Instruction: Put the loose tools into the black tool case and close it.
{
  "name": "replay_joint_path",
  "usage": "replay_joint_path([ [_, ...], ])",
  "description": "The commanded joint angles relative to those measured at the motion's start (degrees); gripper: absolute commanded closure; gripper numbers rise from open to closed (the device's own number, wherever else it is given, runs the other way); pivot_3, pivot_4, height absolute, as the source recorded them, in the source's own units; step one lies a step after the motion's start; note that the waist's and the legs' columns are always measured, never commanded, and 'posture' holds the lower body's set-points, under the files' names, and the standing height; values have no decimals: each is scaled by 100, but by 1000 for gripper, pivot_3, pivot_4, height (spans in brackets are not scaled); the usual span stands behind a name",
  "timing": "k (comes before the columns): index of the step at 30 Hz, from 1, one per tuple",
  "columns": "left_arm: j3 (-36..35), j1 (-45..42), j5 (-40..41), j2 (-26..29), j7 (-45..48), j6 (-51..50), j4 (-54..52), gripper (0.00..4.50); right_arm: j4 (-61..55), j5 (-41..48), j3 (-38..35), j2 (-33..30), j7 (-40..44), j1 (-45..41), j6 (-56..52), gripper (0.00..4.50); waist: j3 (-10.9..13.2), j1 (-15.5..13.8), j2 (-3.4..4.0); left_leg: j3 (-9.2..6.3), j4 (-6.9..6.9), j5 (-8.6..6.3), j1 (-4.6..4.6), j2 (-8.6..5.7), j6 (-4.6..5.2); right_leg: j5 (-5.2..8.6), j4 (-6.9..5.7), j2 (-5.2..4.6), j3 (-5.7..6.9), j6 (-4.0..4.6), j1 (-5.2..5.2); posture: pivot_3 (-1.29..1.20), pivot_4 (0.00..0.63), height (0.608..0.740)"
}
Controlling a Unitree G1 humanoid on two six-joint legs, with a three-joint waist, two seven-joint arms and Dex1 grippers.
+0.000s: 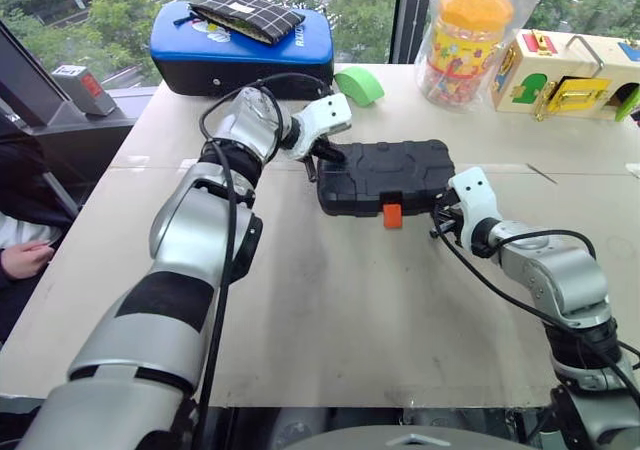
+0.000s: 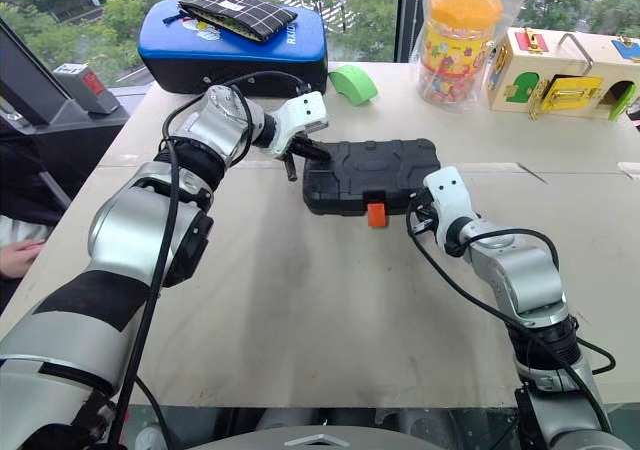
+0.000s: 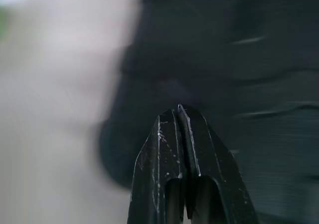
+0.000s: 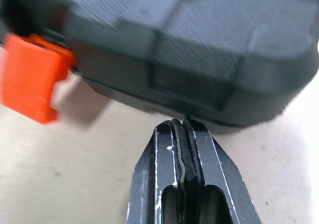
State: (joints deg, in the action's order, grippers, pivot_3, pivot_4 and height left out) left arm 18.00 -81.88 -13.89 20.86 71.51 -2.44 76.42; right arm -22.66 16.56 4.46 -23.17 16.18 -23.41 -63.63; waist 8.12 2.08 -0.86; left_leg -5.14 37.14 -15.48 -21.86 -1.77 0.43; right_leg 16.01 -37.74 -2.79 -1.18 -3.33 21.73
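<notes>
Left gripper (image 1: 325,155) pinched together, empty, tips at the left end of the case (image 1: 385,175), lid down mid-table with its orange latch (image 1: 392,215) hanging at the front edge; right gripper (image 4: 184,127) likewise pressed together, empty, at the case's front right corner

Left pincer (image 3: 182,115) and right pincer (image 4: 183,126), both fingers pressed together.

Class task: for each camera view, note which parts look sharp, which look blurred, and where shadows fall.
Left wrist view: black tool case and table smeared by blur, shut left gripper crisp. Right wrist view: case slightly soft, orange latch casting a shadow on the table. Head views: sharp, evenly daylit, soft shadow under the case.
</notes>
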Motion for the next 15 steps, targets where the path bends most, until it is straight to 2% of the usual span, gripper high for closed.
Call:
replay_joint_path([
  [1, -84, 155, 18, 38, 728, -18, -39, 4460, -478, 121, -158, -12, 79, 90, 13, 4500, 0, 25, 0, -2, 0, -5, 0, 0, 8, 0, 0, 0, 0, -1, 0, 0, 150, 740],
  [6, -1027, 28, 737, 131, 341, -443, -166, 4460, -905, 530, -196, 105, 322, 310, -193, 4500, 1, 19, -2, -24, 0, -6, -8, 2, 11, 2, -2, -1, 14, -3, 2, 0, 150, 740],
  [10, -1418, 185, 1123, 291, 723, -684, -564, 4460, -997, 636, -221, 178, 322, 464, -244, 4500, 2, 28, -3, -27, 5, -6, -10, 2, 11, 2, -6, -1, 17, -3, 3, 0, 150, 740],
  [11, -1437, 306, 1186, 344, 873, -775, -756, 4500, -1081, 691, -249, 168, 350, 507, -278, 4002, 2, 27, -2, -27, 6, -6, -10, 2, 11, 2, -6, -1, 18, -3, 3, 0, 150, 740],
  [12, -1444, 465, 1244, 402, 989, -864, -1012, 3951, -1165, 759, -324, 189, 361, 539, -306, 3733, 1, 30, -2, -26, 6, -6, -9, 1, 11, 2, -9, -2, 16, -3, 3, 0, 150, 740],
  [13, -1513, 629, 1334, 439, 926, -1009, -1290, 3683, -1252, 830, -433, 202, 370, 555, -318, 3260, 1, 33, -2, -24, 5, -6, -8, 1, 11, 2, -9, -2, 15, -3, 2, 0, 150, 740],
  [15, -1754, 1048, 1613, 509, 571, -1669, -2088, 2845, -1432, 889, -654, 89, 380, 561, -336, 2365, 1, 31, -1, -23, 4, -6, -4, 4, 10, 2, -11, -2, 11, -3, 2, 0, 150, 740],
])
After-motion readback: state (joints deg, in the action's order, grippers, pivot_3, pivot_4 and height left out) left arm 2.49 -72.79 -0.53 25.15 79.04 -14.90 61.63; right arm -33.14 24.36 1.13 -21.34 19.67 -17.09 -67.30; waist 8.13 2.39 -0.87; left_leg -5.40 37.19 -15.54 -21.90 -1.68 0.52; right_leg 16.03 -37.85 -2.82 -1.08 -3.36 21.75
